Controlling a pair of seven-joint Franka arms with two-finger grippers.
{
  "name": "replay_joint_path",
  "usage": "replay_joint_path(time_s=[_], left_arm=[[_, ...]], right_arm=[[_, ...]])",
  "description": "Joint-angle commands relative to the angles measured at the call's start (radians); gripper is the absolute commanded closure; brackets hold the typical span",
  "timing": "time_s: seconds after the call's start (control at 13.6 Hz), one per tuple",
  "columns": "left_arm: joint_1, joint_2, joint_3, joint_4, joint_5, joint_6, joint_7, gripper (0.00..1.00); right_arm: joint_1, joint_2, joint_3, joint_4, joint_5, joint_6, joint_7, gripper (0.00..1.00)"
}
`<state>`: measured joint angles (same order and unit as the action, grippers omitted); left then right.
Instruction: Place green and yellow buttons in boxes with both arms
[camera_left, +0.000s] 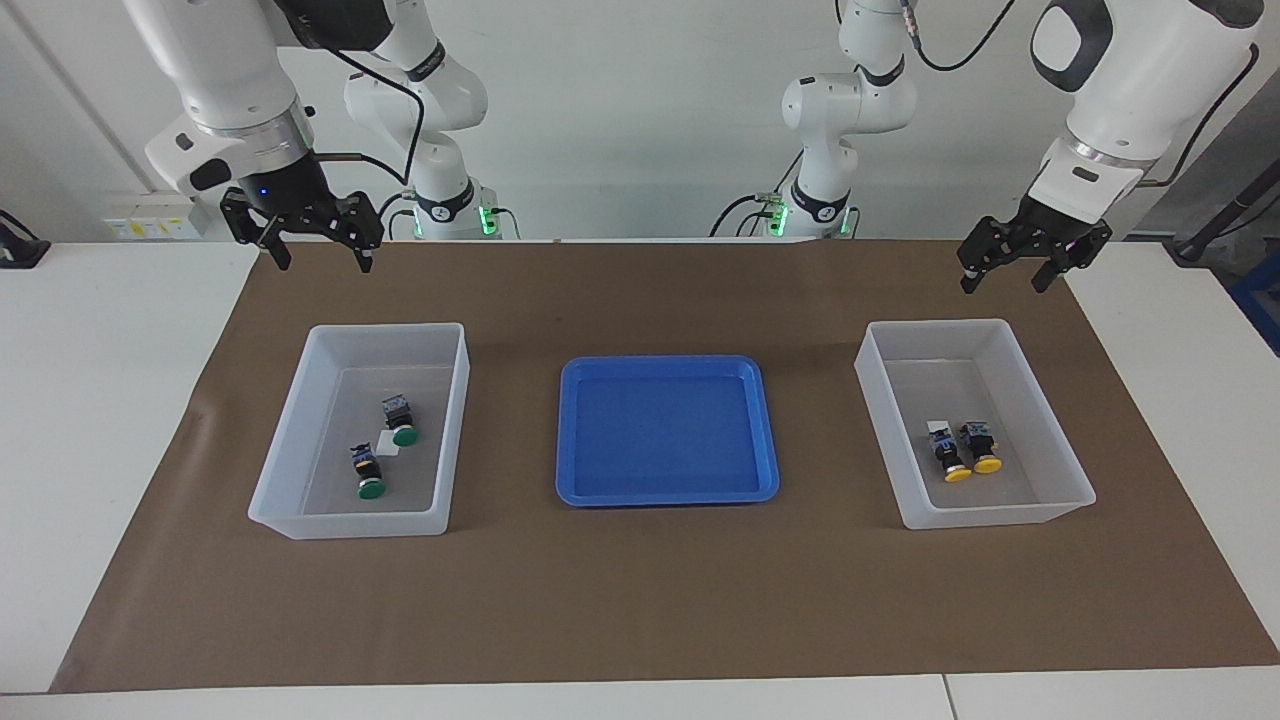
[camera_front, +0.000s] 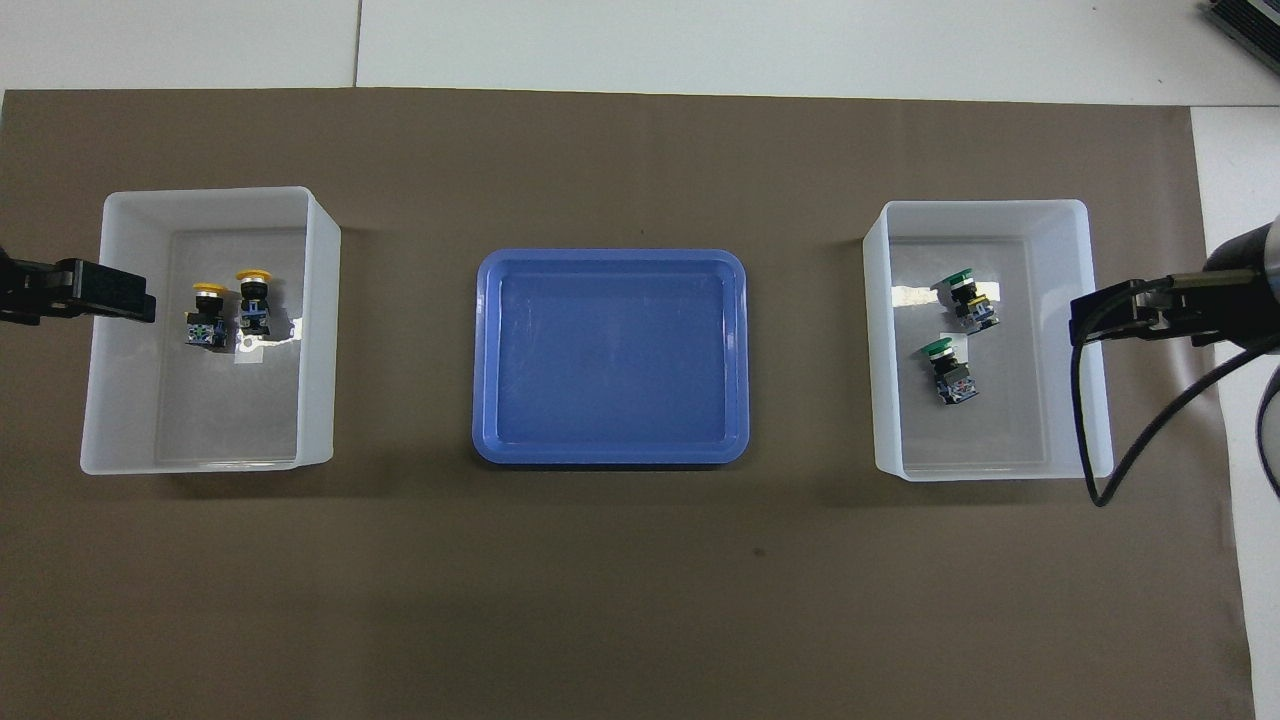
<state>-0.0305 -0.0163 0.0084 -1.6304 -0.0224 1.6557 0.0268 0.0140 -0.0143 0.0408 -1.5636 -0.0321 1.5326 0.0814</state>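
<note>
Two green buttons (camera_left: 401, 421) (camera_left: 368, 473) lie on their sides in the white box (camera_left: 360, 329) toward the right arm's end, seen from above as green buttons (camera_front: 968, 298) (camera_front: 948, 368). Two yellow buttons (camera_left: 951, 456) (camera_left: 983, 448) lie side by side in the other white box (camera_left: 935, 325), shown overhead as yellow buttons (camera_front: 206, 315) (camera_front: 252, 300). My right gripper (camera_left: 324, 264) hangs open and holds nothing, raised over the brown mat beside the green buttons' box. My left gripper (camera_left: 1002, 286) hangs open with nothing in it, over the mat by the yellow buttons' box.
A blue tray (camera_left: 668, 366) lies on the brown mat (camera_left: 640, 600) between the two boxes. A small white slip lies beside the buttons in each box. White tabletop borders the mat. The right arm's black cable (camera_front: 1130, 440) loops over its box's outer wall.
</note>
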Motion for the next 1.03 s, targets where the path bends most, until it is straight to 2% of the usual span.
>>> replay_joint_path(time_s=[0.0,0.95], left_arm=[[0.006,-0.03,-0.004,-0.037,0.012,0.021,-0.007,0.0],[0.006,-0.03,-0.004,-0.037,0.012,0.021,-0.007,0.0]], right_arm=[[-0.022,-0.013,-0.005,0.01,0.054,-0.035,-0.031,0.0],[-0.022,-0.015,-0.007,-0.003,0.038,-0.019,-0.032,0.0]])
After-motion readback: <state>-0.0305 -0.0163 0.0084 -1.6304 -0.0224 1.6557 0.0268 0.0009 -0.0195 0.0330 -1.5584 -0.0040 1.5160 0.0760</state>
